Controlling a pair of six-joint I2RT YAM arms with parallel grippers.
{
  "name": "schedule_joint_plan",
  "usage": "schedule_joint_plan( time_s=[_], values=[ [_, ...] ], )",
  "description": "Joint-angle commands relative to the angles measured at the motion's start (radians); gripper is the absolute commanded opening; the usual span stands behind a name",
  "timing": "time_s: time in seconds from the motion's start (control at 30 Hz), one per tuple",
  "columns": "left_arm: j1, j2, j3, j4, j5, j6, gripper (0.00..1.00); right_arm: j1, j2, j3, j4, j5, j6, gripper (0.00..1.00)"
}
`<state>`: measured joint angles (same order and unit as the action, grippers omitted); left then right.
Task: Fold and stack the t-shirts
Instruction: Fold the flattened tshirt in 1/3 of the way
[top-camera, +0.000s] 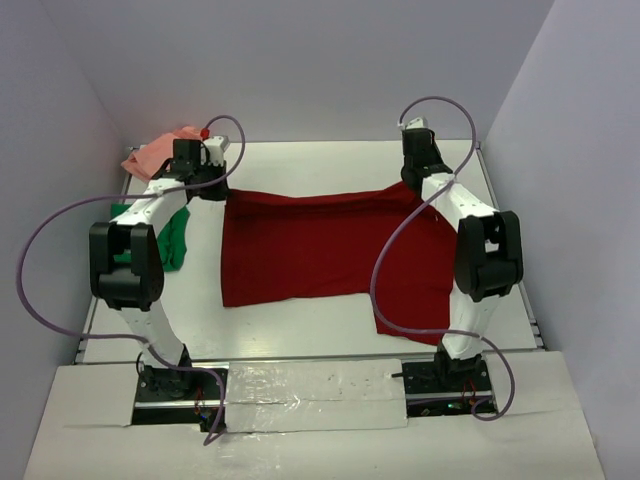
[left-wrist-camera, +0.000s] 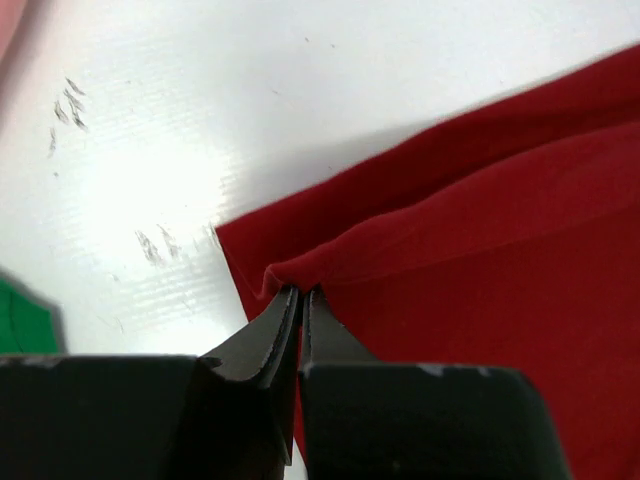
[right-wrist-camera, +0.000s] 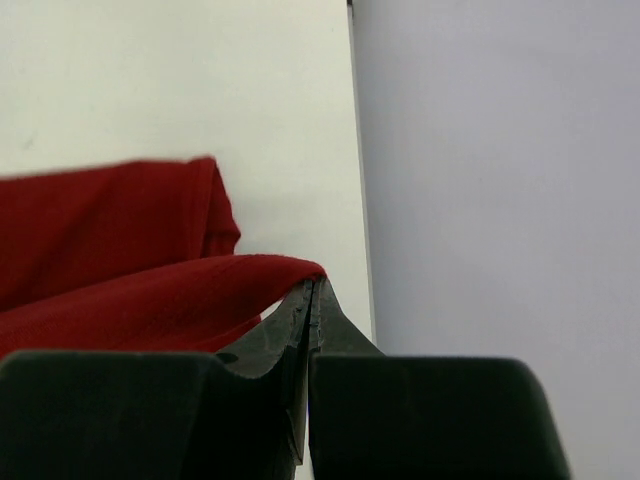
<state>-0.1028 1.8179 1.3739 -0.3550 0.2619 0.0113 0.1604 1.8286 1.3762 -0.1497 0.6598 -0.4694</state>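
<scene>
One green t-shirt, one pink, one dark red; left tool and right tool tight on red.

The dark red t-shirt is soft, matt cloth. The white table is smooth and a bit shiny.

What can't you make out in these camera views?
Green t-shirt: top view, mostly under the left arm; left wrist view cuts it at the edge.
Pink t-shirt: top view, partly behind the left gripper.
Dark red t-shirt: its near right part, behind the right arm.
</scene>
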Motion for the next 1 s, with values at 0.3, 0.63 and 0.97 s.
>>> schedule_joint_plan(
  time_s=[0.3, 0.63, 0.97],
  values=[
    [0.015, 0.121, 0.177, 0.105, -0.090, -0.053, 0.00, -0.042, 0.205, 0.314, 0.062, 0.008, 0.009, 0.00],
    [0.023, 0.204, 0.329, 0.162, -0.142, -0.080, 0.00, -0.059, 0.340, 0.567, 0.059, 0.015, 0.005, 0.00],
    [0.023, 0.268, 0.406, 0.238, -0.199, -0.106, 0.00, -0.058, 0.445, 0.820, -0.037, -0.031, 0.060, 0.00]
  ],
)
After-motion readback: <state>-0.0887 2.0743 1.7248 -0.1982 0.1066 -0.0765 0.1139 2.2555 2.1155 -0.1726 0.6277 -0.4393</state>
